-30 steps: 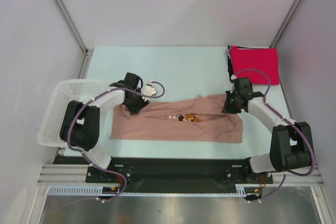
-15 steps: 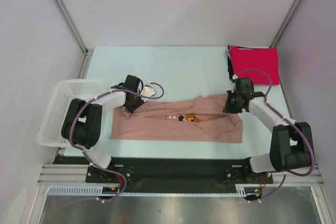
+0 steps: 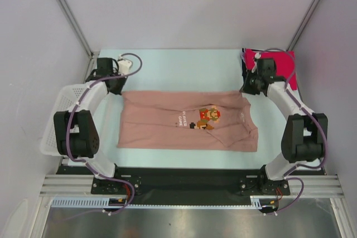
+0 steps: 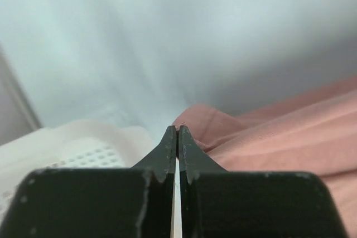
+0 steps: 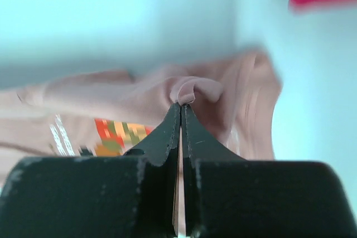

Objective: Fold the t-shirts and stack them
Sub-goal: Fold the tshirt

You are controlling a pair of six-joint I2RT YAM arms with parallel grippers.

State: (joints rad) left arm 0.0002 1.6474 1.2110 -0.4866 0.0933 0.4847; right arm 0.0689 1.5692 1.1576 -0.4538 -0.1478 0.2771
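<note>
Pink t-shirt (image 3: 167, 124) just got spread open, print up
Left gripper (image 3: 119, 88) and right gripper (image 3: 245, 90), pinched shut on its 2 far corners, dragged them toward upper frame; it's mid-tabletop (image 3: 184, 68), far edge still held up.

Top view: high, behind arm bases, looking down over whole worktop (image 3: 184, 65). Wrist views: low, close, sighting along left end effector (image 4: 177, 131) and right end effector (image 5: 181, 107). Pink t-shirt (image 3: 167, 129) shared by all.
</note>
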